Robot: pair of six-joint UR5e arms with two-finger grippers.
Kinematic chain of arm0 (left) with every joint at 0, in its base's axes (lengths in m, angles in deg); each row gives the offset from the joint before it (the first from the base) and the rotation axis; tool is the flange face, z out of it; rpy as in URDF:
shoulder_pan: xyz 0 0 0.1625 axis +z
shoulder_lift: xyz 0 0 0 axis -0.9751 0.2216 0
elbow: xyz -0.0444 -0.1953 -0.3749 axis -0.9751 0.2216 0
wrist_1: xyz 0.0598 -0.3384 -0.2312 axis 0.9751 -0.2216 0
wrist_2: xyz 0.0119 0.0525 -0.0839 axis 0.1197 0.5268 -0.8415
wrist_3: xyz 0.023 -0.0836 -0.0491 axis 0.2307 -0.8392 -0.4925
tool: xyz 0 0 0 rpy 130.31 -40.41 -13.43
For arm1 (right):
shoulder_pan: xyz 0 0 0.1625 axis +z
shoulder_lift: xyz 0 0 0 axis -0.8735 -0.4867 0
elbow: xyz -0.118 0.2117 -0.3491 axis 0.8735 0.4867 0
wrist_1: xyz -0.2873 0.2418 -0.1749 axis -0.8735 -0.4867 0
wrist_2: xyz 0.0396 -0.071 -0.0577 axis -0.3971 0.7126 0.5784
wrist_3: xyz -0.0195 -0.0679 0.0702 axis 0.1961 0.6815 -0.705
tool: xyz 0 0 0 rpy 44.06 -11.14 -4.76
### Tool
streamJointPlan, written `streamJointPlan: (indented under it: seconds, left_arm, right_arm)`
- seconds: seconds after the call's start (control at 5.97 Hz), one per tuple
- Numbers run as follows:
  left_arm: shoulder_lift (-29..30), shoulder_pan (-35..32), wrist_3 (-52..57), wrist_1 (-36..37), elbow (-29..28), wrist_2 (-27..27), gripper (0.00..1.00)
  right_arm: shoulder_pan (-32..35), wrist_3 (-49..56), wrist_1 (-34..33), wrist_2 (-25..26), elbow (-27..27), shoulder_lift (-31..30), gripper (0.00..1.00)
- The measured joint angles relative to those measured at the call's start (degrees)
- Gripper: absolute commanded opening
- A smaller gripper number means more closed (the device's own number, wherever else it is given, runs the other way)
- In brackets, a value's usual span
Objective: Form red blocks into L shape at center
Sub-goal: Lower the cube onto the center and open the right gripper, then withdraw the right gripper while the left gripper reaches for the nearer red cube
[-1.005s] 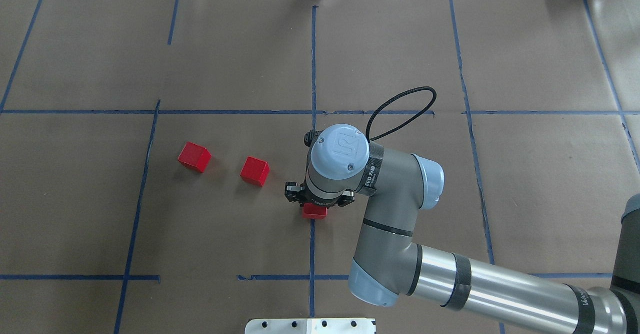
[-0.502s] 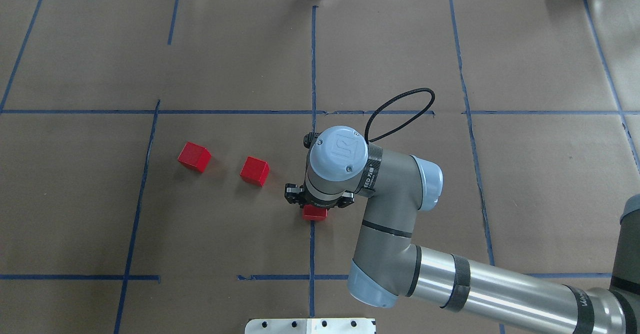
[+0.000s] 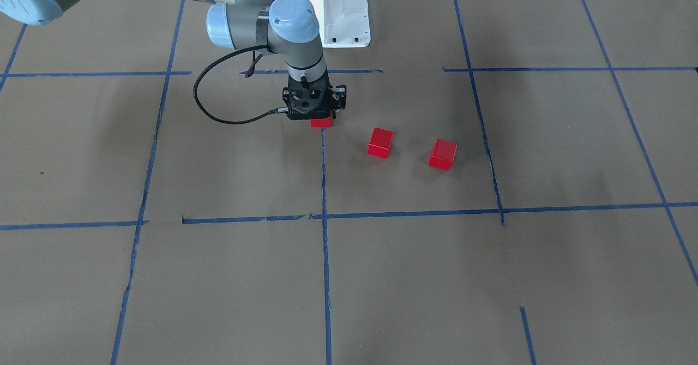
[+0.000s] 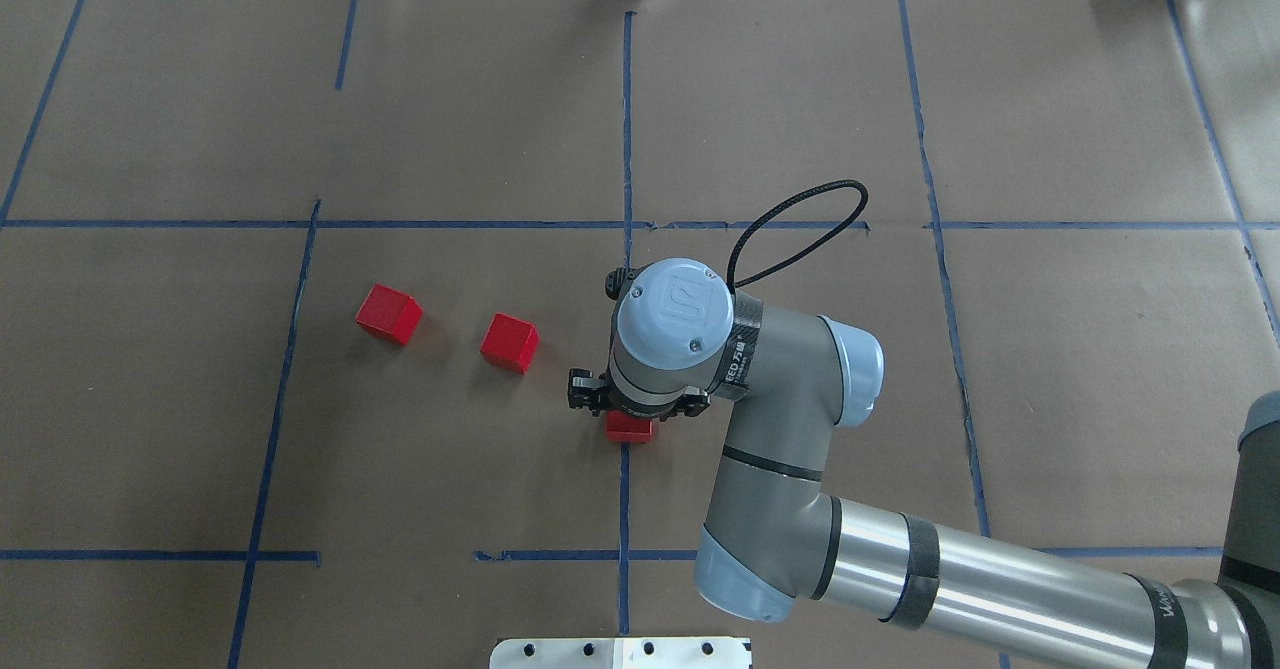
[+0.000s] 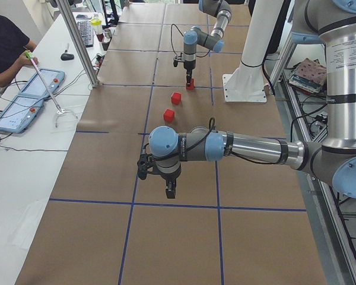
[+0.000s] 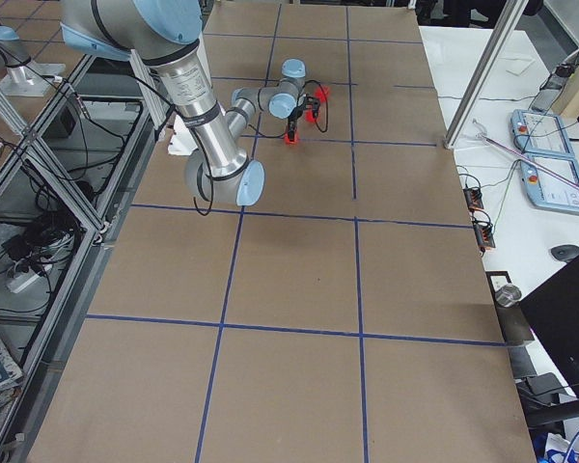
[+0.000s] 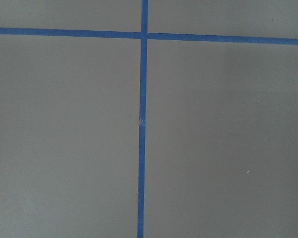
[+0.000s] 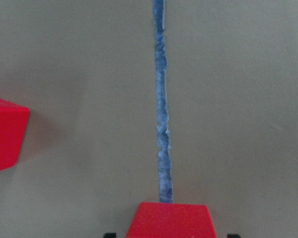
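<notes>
Brown tabletop [image 4: 1050, 349] — right tool [image 4: 634, 411], well open around the center red block [image 4: 630, 430], likely lets go; next grab the ten o'clock block [image 4: 509, 342].

On the right arm, look at the round pale blue-grey plastic joint cap [image 4: 672, 299] in the overhead view: you can read the raised "UR" logo on its top face. Just beside it, the black band around the grey wrist housing [image 4: 738, 357] carries white print. You can make out "EED" and one further character, but the rest curves out of sight. Lower down that arm, the black ring on the silver tube [image 4: 1165, 609] bears white letters beginning "W", and the rest is too slanted for you to read. The grey handheld control tablets [image 5: 44, 80] on the white side bench are too small for you to read.
</notes>
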Motion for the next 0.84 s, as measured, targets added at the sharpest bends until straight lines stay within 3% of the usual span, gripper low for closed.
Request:
streamJointPlan:
  seconds: [0.33, 0.84]
  left_arm:
    - [0.16, 0.13, -0.07, -0.03, -0.01, -0.03, 1.0]
    - [1.82, 4.25, -0.19, -4.54, 0.23, -6.22, 1.0]
  right_arm:
    - [0.13, 0.2, 0.05, 0.37, -1.76, -0.07, 1.0]
    - [4.23, 0.33, -7.37, -0.1, -14.38, -4.39, 1.0]
